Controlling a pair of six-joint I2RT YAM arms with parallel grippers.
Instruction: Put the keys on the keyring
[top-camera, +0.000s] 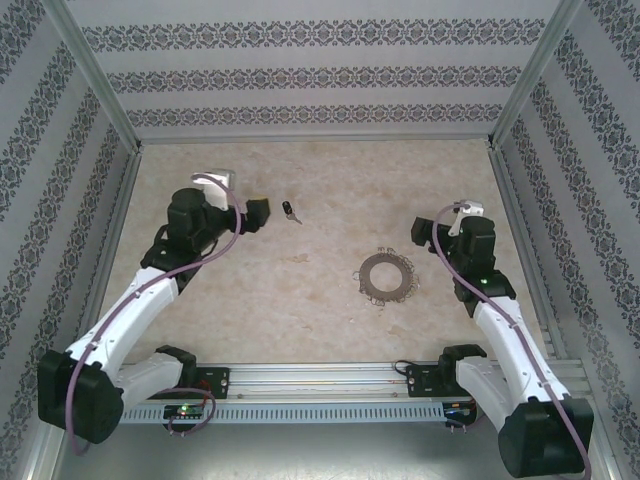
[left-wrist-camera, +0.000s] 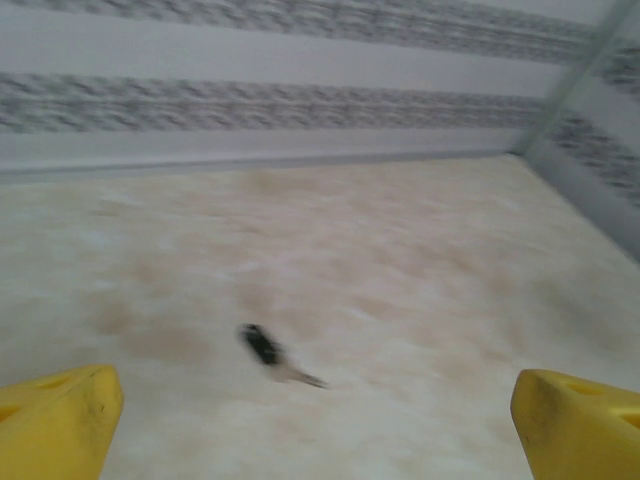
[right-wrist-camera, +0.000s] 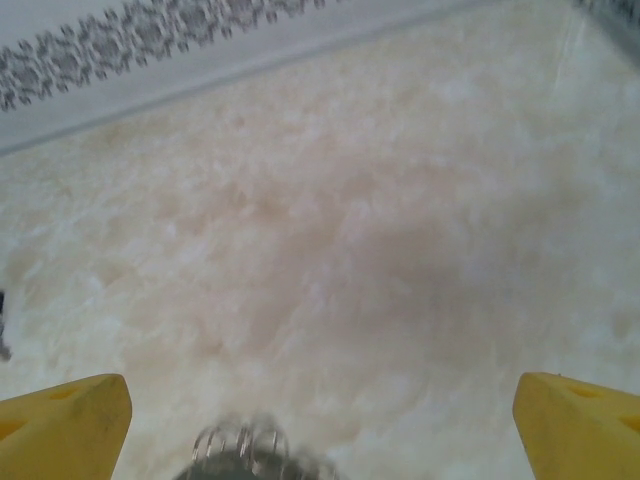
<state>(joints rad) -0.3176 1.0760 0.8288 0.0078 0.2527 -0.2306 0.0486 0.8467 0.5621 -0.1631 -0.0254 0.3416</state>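
overhead, the key lay tiny at the upper centre of the marbled beige table: a black head and a short bright blade, dwarfed by the keyring. the ring, flat and grey with a wide centre hole and a fringe of fine wire loops, rested right of centre, well apart from the key. the left gripper hung just left of the key, fingers spread wide and holding nothing. the right gripper stood just to the upper right of the ring, also wide apart and empty. the top camera set both pieces in one frame. the left wrist camera caught the key blurred, lying ahead of the gap between its yellow fingertips. the right wrist camera caught the keyring at its bottom edge, loops glinting between its own yellow fingertips. patterned walls closed the table on three sides, and bare surface lay open around both pieces.
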